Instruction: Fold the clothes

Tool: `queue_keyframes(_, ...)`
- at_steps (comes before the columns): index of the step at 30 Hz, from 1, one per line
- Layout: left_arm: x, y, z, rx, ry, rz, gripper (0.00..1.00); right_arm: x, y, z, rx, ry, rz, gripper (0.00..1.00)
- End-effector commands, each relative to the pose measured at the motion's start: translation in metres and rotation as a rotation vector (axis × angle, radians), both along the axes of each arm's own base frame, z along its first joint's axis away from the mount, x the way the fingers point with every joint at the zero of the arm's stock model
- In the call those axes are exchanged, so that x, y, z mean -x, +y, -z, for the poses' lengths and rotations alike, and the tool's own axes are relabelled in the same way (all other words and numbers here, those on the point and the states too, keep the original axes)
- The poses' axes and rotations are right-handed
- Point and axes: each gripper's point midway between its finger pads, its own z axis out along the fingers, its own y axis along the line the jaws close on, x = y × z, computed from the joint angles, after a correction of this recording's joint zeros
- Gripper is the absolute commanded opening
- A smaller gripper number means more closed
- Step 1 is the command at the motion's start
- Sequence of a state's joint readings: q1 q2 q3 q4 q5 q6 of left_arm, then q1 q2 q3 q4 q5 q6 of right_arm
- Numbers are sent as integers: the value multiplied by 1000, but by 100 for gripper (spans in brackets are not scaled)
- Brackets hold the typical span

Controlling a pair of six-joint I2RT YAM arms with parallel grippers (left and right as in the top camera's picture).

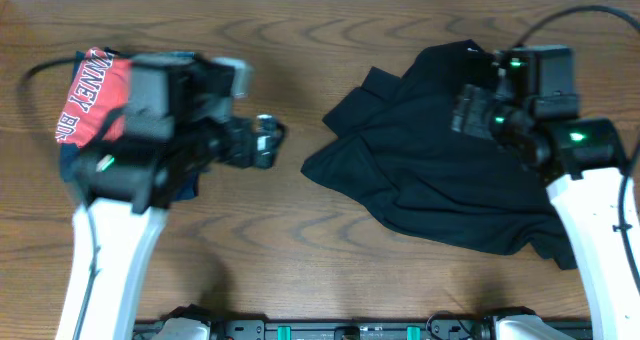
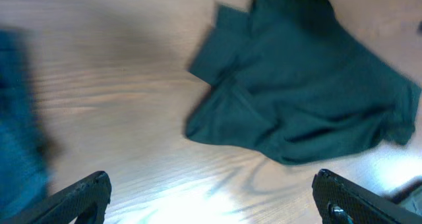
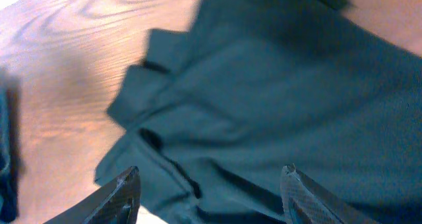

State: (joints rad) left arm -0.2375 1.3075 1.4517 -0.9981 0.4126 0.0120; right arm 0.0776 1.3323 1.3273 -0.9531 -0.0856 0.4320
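The black shirt [image 1: 430, 165] lies crumpled on the right half of the wooden table. It also shows in the left wrist view [image 2: 297, 99] and fills the right wrist view [image 3: 277, 105]. My right gripper [image 1: 468, 110] hovers over the shirt's upper part, open and empty [image 3: 210, 184]. My left gripper [image 1: 265, 140] is open and empty over bare wood left of the shirt [image 2: 211, 197]. A small white logo or tag is visible at the shirt's top edge.
A red shirt with white lettering [image 1: 95, 95] lies at the far left on a navy garment [image 1: 185, 185], largely under my left arm. The navy cloth shows blurred at the left edge of the left wrist view [image 2: 16, 138]. Bare table [image 1: 270, 250] lies between the two piles.
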Motion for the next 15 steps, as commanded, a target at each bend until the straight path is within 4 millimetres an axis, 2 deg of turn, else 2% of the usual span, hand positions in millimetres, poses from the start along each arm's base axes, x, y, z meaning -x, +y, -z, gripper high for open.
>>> queue_keyframes(1,-13,-33,32,-20,57,107,98,8,-26,8,-56,64,126,68)
queue_keyframes(3,-31,-50,52,-25,69,137,98,15,-40,15,-65,109,173,68)
queue_keyframes(5,-50,-65,72,-28,67,161,77,20,-49,20,-65,140,200,67)
queue_keyframes(9,-85,-89,118,-29,68,183,50,23,-57,25,-41,162,182,68)
queue_keyframes(12,-109,-102,153,-27,61,189,50,25,-58,26,-28,172,167,68)
queue_keyframes(14,-122,-108,174,-25,53,189,65,25,-58,27,-22,171,158,68)
queue_keyframes(15,-128,-110,184,-24,50,189,68,26,-58,27,-22,173,158,69)
